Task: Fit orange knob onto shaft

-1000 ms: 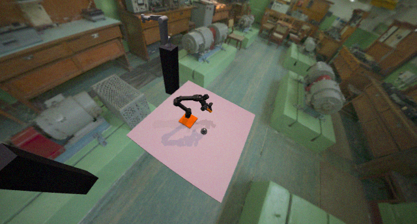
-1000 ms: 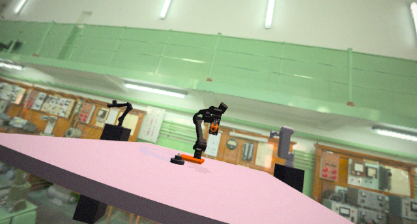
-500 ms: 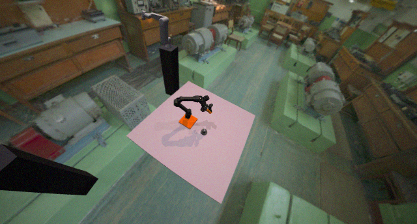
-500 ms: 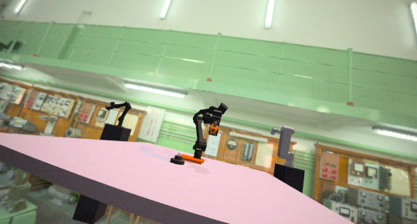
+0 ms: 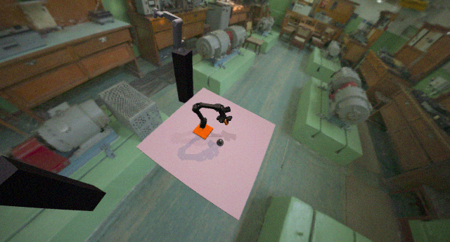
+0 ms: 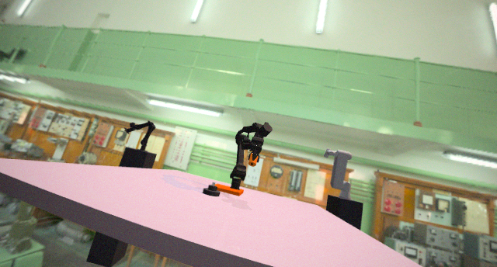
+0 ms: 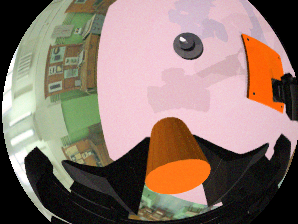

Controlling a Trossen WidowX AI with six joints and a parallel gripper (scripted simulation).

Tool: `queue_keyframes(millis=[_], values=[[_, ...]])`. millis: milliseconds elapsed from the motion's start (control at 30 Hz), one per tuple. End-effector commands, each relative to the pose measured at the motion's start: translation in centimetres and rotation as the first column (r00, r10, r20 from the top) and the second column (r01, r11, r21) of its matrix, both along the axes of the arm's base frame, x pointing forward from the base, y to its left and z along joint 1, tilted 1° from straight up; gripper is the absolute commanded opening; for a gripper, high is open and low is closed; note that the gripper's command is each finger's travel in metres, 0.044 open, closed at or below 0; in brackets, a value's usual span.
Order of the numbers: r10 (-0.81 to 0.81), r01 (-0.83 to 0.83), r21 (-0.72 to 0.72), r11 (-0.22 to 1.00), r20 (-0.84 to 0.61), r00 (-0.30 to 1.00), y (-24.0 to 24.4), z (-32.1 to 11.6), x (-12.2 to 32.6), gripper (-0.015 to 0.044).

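Observation:
The orange knob [image 5: 226,122] [image 6: 253,161] [image 7: 174,145] is held well above the table, tilted. Its plain orange end face shows in the wrist view. A small dark spot shows on its lower end in the exterior view; the flat side of the hole cannot be made out. My gripper [image 5: 225,120] [image 6: 253,157] [image 7: 170,140] is shut on the knob. The dark round pedestal [image 5: 220,143] [image 6: 211,192] [image 7: 197,52] stands on the table, apart from and below the knob. Its silver shaft [image 6: 213,184] [image 7: 183,40] stands upright; its flat side is too small to tell.
The arm's orange base plate [image 5: 207,134] [image 6: 226,188] [image 7: 262,70] lies near the pedestal on the pink table top [image 5: 239,186] [image 6: 295,228] [image 7: 125,90]. A grey arm [image 5: 177,32] [image 6: 339,174] and a black arm [image 6: 147,133] stand on dark blocks beyond the table.

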State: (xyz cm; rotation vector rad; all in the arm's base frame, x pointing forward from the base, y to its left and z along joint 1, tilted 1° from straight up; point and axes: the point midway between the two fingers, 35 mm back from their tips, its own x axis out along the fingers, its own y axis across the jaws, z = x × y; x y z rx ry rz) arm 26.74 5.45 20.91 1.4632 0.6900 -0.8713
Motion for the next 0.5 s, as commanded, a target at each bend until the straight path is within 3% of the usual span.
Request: queue_keyframes(millis=[0,467], values=[[-0.004,0.004,0.015,1.000,-0.060,0.998,0.0,-0.2,0.4,0.0000],[0.000,0.015,0.043,0.999,-0.325,0.946,-0.2,-2.7,1.2,0.0000]])
